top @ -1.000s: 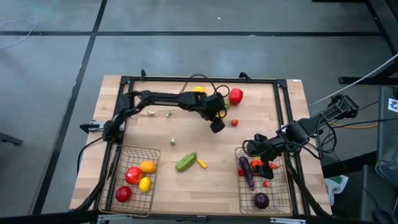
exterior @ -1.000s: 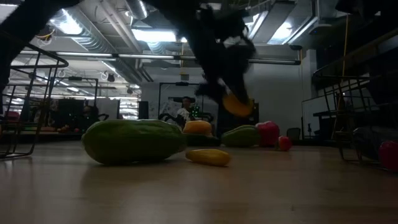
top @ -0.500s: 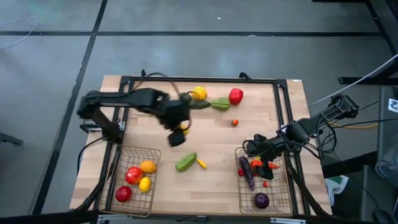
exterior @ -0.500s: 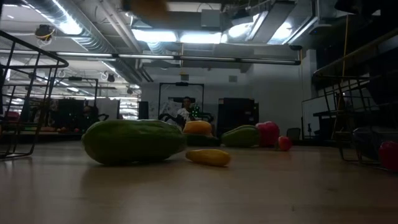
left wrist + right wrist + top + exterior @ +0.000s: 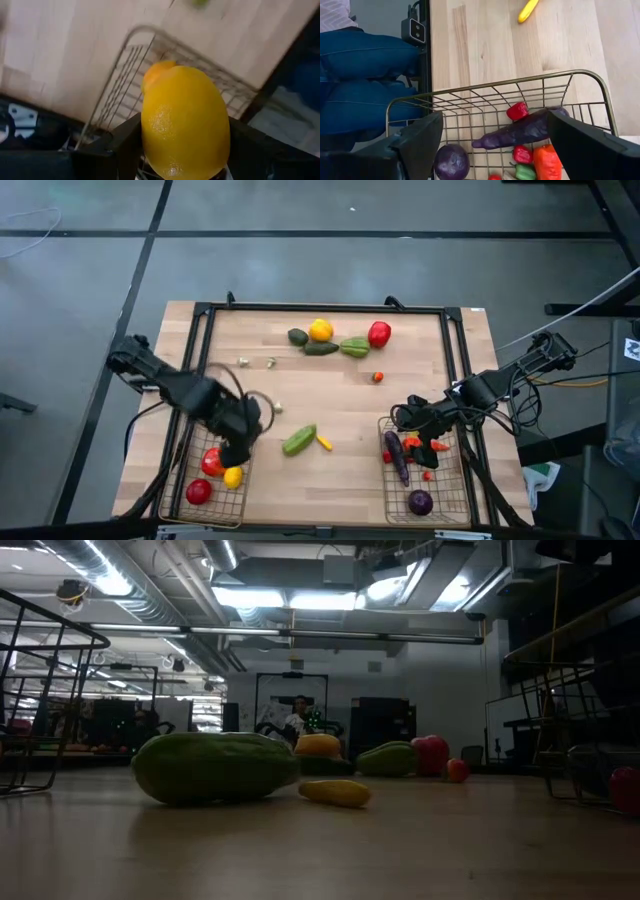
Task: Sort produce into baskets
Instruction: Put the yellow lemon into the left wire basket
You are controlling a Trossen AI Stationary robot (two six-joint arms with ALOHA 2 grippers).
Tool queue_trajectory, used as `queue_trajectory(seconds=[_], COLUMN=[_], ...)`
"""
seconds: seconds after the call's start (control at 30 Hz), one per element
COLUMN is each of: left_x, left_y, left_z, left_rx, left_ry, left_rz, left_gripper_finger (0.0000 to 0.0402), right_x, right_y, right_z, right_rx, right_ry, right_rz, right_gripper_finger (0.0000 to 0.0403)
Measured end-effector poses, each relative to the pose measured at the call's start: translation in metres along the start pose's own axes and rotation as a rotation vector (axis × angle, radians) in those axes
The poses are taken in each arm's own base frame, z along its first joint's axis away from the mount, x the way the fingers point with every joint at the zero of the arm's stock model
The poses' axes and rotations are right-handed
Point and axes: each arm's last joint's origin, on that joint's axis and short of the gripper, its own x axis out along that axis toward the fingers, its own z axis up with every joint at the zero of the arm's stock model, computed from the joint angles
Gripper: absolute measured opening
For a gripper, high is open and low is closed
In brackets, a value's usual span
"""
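Here we had the left end effector (image 5: 175, 165) closed on a yellow lemon (image 5: 185, 122), its two dark fingers pinching the fruit across its broad middle, with an orange piece (image 5: 157, 72) peeking out just behind it. In the high view the left end effector (image 5: 238, 442) hung over the left basket (image 5: 192, 502), at about 8 o'clock on the surface (image 5: 330, 395). We judged the lemon to be a light, stiff plastic toy with a smooth, rather slippery skin, so a hold across the fat belly seemed safest; a grip nearer the tapered tip would likely squirt it out.

That basket already carried a red piece (image 5: 198, 491) and a small yellow piece (image 5: 232, 476). Further out, a green cucumber (image 5: 298, 440) and a little yellow pepper (image 5: 324, 443) lay near the centre, and more produce sat at 12 o'clock. The right end effector (image 5: 432, 442) waited above the right basket (image 5: 500, 90) at 4 o'clock, fingers spread wide and holding nothing, over a purple eggplant (image 5: 525, 131).
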Motion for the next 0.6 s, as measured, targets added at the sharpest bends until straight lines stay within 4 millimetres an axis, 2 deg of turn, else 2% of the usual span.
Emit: queue_trajectory(seconds=[0.17, 0.3, 0.6], left_x=[0.032, 0.049, 0.060], left_y=[-0.006, -0.003, 0.000], left_z=[-0.020, -0.027, -0.031], left_rx=[0.003, -0.019, 0.008], left_ry=[0.062, 0.095, 0.130], left_rz=[0.100, 0.164, 0.200], left_gripper_finger=[0.0230, 0.0230, 0.0230], right_x=[0.000, 0.000, 0.000], right_y=[0.000, 0.000, -0.001], right_z=[0.000, 0.000, 0.000], right_rx=[0.000, 0.000, -0.001], right_ry=[-0.002, -0.002, -0.016], right_rz=[-0.002, -0.002, -0.020], right_gripper_finger=[0.0351, 0.0351, 0.0351])
